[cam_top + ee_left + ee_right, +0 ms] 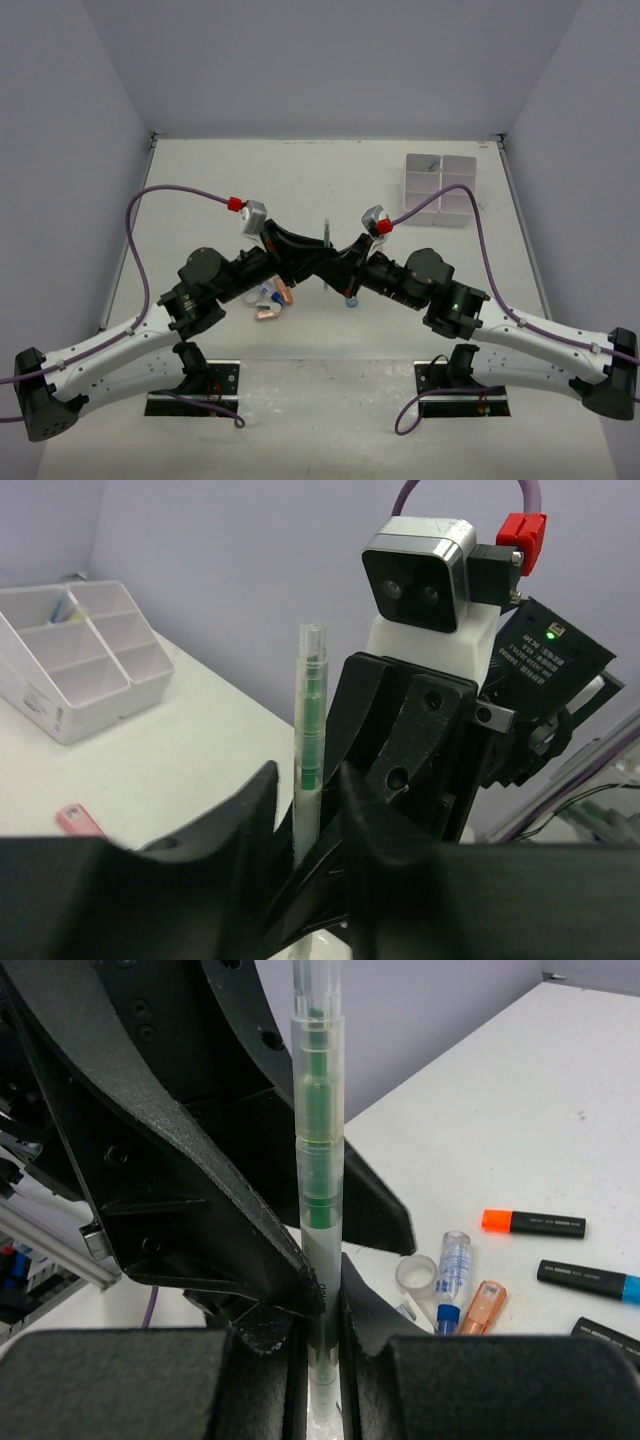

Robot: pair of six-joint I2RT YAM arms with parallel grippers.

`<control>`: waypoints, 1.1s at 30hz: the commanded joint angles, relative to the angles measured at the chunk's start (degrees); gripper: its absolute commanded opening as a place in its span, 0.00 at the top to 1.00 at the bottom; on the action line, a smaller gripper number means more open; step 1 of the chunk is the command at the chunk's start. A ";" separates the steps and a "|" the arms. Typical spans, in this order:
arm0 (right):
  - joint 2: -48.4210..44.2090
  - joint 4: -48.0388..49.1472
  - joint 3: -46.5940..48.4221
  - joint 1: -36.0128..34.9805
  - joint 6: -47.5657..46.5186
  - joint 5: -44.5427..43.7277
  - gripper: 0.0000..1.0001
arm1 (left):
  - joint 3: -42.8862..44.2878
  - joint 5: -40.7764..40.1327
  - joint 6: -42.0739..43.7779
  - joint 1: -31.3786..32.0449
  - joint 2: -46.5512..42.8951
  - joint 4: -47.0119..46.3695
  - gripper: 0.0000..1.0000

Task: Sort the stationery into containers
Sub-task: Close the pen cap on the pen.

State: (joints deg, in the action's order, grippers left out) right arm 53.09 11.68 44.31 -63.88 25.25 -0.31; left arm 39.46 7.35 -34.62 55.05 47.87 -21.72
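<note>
A clear thin pen with green inside [318, 1160] stands upright between both grippers at the table's middle [326, 235]. My right gripper [322, 1305] is shut on its lower part. My left gripper [300, 780] is open, with a finger on each side of the pen [310, 730] and a small gap to each. The white six-compartment organiser [410, 190] stands at the far right, with a small blue item [432, 163] in a back compartment. It also shows in the left wrist view [60, 715].
On the table below the grippers lie an orange-capped highlighter [530, 1223], a blue-capped highlighter [590, 1280], a small tape roll [415, 1275], a clear blue-tipped tube [450, 1270] and a copper piece [482, 1307]. A pink piece [75, 820] lies nearer the organiser.
</note>
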 commanded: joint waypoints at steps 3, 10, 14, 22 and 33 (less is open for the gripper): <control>-1.49 1.14 1.74 -0.46 -1.79 1.29 1.00 | 4.73 -4.06 4.00 -0.03 -0.75 4.91 0.37; -0.76 0.55 1.21 -0.44 -2.38 3.52 1.00 | 9.42 -6.77 7.77 -0.03 -0.37 8.74 0.30; -0.26 -0.58 1.84 -0.42 -2.89 3.69 1.00 | 11.85 -5.80 8.86 -0.03 0.08 9.47 0.32; -0.32 -1.70 2.58 -0.39 -3.19 4.51 1.00 | 13.38 -5.82 9.39 -0.03 1.37 10.55 0.53; 0.08 -3.89 6.37 -0.46 -4.59 2.49 1.00 | 11.20 -3.51 7.52 -0.03 2.76 9.68 1.00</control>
State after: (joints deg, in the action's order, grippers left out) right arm 53.34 7.03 45.74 -64.07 22.71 2.64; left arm 50.96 2.79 -27.52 55.22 50.61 -11.75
